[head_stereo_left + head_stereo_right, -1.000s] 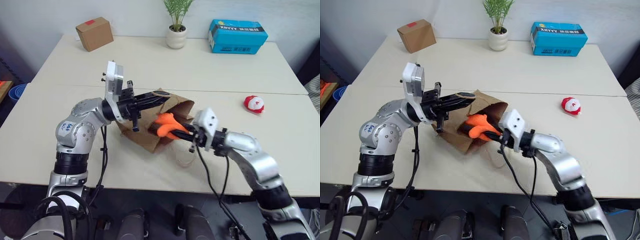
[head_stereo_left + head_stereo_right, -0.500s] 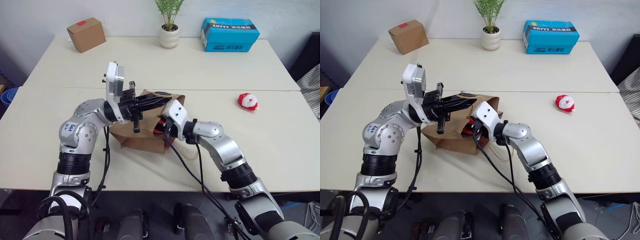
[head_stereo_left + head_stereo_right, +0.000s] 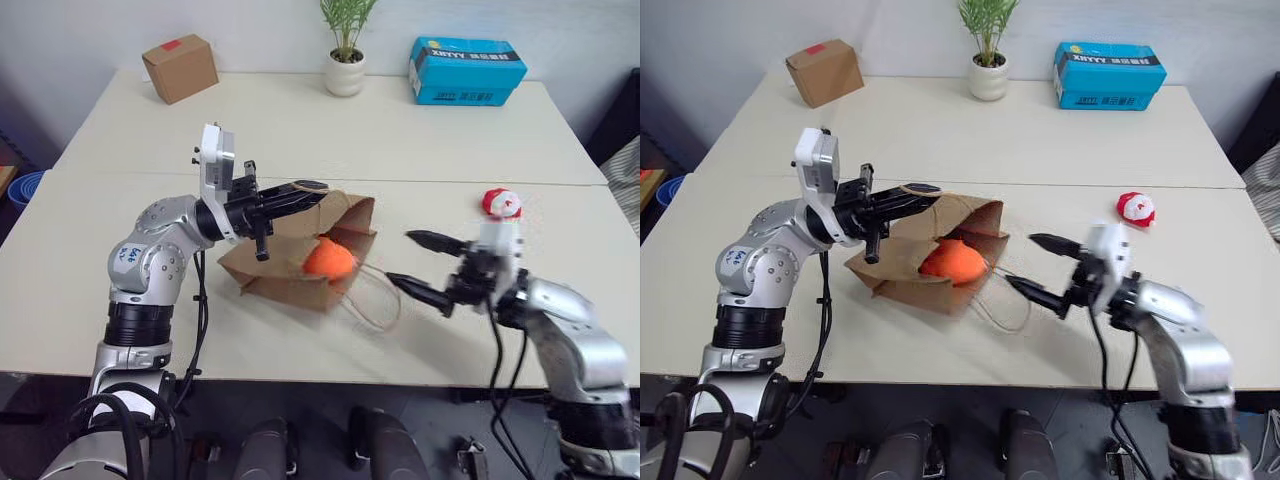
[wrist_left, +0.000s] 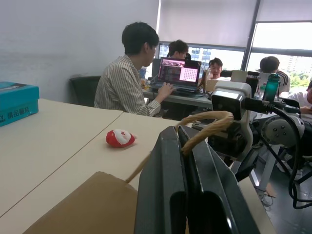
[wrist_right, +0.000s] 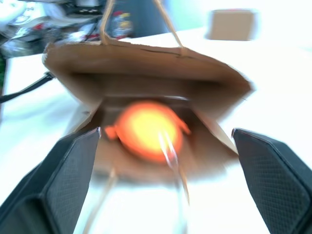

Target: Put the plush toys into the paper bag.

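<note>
Paper bag [image 3: 300,260] lies on its side in the middle of the frame, mouth turned to the right. At middle left the left gripper [image 3: 300,193] is closed on the upper cord handle [image 4: 207,122]; I judge it lifts the top edge so the mouth stays wide. Inside the mouth sits the orange plush toy [image 3: 328,257]. The lower handle loop [image 3: 375,300] lies loose on the table [image 3: 400,140]. At lower right the right gripper [image 3: 425,267] hangs with its fingers spread wide and holds nothing, just apart from the bag. The red-and-white plush toy [image 3: 500,204] waits at middle right, with free surface around it.
</note>
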{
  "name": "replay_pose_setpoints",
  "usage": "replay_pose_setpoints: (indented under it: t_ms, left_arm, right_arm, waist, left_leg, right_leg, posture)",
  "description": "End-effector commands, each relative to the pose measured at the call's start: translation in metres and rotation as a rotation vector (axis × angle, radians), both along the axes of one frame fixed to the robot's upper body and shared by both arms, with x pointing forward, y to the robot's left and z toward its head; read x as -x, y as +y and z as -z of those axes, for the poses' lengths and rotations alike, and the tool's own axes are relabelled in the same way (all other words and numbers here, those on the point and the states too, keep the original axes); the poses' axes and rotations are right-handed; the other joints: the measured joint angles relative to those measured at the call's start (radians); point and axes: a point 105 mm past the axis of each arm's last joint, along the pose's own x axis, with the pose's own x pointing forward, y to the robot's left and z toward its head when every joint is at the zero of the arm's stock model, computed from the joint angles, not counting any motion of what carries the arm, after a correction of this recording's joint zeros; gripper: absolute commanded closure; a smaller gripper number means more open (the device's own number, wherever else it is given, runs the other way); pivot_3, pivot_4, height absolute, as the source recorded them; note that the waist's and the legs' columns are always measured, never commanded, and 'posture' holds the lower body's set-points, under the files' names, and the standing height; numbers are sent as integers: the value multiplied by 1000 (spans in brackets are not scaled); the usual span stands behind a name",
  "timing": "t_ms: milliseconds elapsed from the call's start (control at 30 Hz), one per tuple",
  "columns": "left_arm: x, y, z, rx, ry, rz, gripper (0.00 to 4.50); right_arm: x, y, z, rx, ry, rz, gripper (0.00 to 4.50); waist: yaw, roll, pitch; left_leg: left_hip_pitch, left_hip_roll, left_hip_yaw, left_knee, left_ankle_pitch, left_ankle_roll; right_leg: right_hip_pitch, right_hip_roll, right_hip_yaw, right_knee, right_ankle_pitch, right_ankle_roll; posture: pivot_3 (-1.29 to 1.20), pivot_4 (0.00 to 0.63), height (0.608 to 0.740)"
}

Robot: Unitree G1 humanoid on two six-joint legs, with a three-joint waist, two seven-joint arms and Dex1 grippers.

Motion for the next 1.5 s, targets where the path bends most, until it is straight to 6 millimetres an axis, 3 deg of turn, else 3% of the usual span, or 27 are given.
replay_pose_setpoints:
  t_ms: [33,100,167,267,367,500,733,867,1033,1167,1500]
  left_arm:
    - [8,1,-10,10,-58,11,4500]
    - [9,1,-11,-3,-72,5,4500]
    - [10,1,-11,-8,-78,1,4500]
    - [12,1,-12,-11,-79,-4,4500]
    - [13,0,-12,-13,-78,-7,4500]
    - [13,-2,-11,-18,-76,-12,4500]
    - [16,-4,-10,-25,-76,-21,4500]
    - [15,-2,-10,-23,-78,-39,4500]
    - [16,-2,-9,-21,-76,-47,4500]
    - [16,-2,-7,-24,-74,-51,4500]
    - [17,-2,-7,-35,-77,-41,4500]
  right_arm:
    - [7,-6,-16,8,-90,11,43]
    - [18,-76,7,99,-103,354,43]
    - [32,-123,22,168,-104,587,43]
    - [32,-152,37,254,-73,733,43]
    - [6,-156,32,301,-83,741,43]
    - [-47,-161,15,318,-56,751,43]
    - [-130,-162,-9,363,37,846,43]
    - [-158,-141,-16,362,75,828,43]
    - [-171,-129,-8,374,123,855,43]
    - [-177,-116,-6,279,154,859,886]
    - [-173,-110,-19,250,85,739,4374]
  waist:
    - [-7,0,0]
    - [-3,0,0]
    - [23,0,0]
    - [19,0,0]
    - [-9,0,0]
    - [-37,3,1]
    - [-27,6,2]
    - [-31,6,2]
    - [-29,6,2]
    - [-32,6,2]
    - [-32,6,2]
  left_leg:
    - [1,0,1,0,0,0]
    - [4,1,4,0,0,0]
    - [4,0,0,-2,0,-1]
    - [3,-1,3,-1,-1,-1]
    - [6,-2,7,0,0,2]
    - [8,-1,8,0,1,0]
    - [3,4,6,-1,3,-6]
    - [1,3,5,0,3,-6]
    - [0,3,4,0,3,-6]
    - [0,3,4,0,3,-6]
    - [0,3,4,0,3,-6]
  right_leg:
    - [0,0,1,1,0,0]
    - [1,0,4,1,0,0]
    - [1,0,3,0,-1,-1]
    - [1,1,4,0,0,0]
    - [2,-1,8,-2,1,3]
    - [0,-2,10,0,2,2]
    - [-5,1,6,9,-3,-6]
    - [-5,1,5,8,-3,-5]
    - [-5,1,4,8,-3,-5]
    - [-5,1,4,8,-2,-5]
    - [-5,1,4,8,-2,-5]
  posture:
    - [0,150,740]
    - [0,150,740]
    - [0,150,740]
    - [0,150,740]
    - [0,150,740]
    - [0,150,740]
    - [0,150,740]
    - [0,150,740]
    - [0,150,740]
    - [0,150,740]
    - [0,150,740]
